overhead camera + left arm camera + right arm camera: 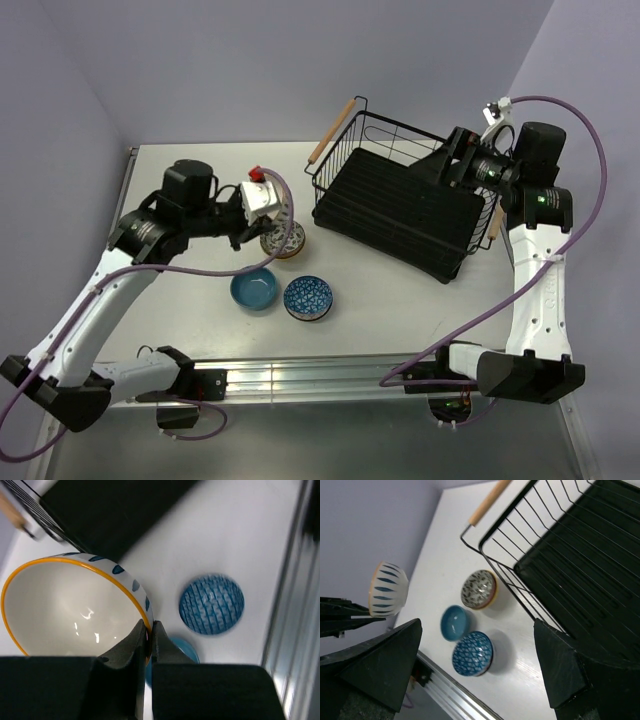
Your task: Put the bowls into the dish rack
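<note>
My left gripper [150, 627] is shut on the rim of a white bowl [70, 607] with an orange rim and blue marks. The right wrist view shows that bowl [387, 596] lifted off the table. On the table stand a floral bowl [479, 589], a plain teal bowl [253, 289] and a blue patterned bowl [308, 297]. The black wire dish rack [400, 210] sits at the right, with nothing showing in it. My right gripper [477, 625] hangs open over the rack's far right side [440, 165], holding nothing.
One wooden rack handle [332, 135] sticks out toward the back wall. An aluminium rail [300, 378] runs along the table's near edge. Purple cables loop off both arms. Walls close in the back and both sides.
</note>
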Robot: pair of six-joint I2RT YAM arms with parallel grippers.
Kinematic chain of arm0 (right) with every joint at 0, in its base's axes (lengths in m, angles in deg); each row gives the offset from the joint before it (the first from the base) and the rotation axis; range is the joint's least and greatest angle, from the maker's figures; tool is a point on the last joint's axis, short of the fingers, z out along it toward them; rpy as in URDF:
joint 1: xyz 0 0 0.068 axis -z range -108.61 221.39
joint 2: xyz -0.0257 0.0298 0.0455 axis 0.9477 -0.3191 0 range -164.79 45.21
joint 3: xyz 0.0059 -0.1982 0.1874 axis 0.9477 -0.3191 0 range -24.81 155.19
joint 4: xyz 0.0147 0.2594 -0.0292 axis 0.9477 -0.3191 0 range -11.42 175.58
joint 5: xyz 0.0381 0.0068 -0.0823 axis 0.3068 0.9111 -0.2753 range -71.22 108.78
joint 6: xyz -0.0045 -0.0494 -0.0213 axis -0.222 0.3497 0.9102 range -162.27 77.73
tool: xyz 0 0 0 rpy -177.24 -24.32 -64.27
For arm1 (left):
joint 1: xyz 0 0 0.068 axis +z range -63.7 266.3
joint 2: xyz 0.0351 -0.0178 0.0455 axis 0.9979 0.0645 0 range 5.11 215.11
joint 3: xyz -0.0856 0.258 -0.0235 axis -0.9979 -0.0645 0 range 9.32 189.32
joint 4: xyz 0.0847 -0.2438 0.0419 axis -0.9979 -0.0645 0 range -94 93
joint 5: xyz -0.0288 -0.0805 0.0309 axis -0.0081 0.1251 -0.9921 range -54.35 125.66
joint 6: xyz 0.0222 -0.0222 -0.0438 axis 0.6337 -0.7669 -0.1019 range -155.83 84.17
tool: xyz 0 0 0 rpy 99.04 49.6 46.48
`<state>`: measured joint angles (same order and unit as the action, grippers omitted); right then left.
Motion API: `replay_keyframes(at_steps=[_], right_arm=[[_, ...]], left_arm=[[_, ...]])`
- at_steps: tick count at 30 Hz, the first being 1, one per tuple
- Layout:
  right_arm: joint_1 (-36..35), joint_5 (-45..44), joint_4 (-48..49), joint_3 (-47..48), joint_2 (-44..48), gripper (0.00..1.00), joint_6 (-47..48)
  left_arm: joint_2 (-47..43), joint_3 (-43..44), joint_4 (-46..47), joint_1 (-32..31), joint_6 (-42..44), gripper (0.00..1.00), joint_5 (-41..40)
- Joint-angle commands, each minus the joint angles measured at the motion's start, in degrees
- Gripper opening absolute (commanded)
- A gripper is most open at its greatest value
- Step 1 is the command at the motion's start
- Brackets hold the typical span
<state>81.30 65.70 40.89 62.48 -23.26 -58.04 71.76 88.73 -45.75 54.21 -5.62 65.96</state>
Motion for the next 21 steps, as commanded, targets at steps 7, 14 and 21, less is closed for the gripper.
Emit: replay_keyframes(at_steps=[7,14,21], right_arm=[[0.72,3.71,5.14,4.55,-0.26,1.0,-9.37],[0.72,7.12,10.58,2.19,1.93,1.0,-18.58],[-3.23,6.52,12.08,-1.32,2.2,1.0,-20.62]], left_arm=[[0.49,4.07,37.04,-2.09,-23.96,0.0,-1.57],[9.53,8.38,45.49,-7.19,-29.69,0.0,-1.22],[16.66,12.6,47.79,-12.01,-35.76,0.0,-0.95]])
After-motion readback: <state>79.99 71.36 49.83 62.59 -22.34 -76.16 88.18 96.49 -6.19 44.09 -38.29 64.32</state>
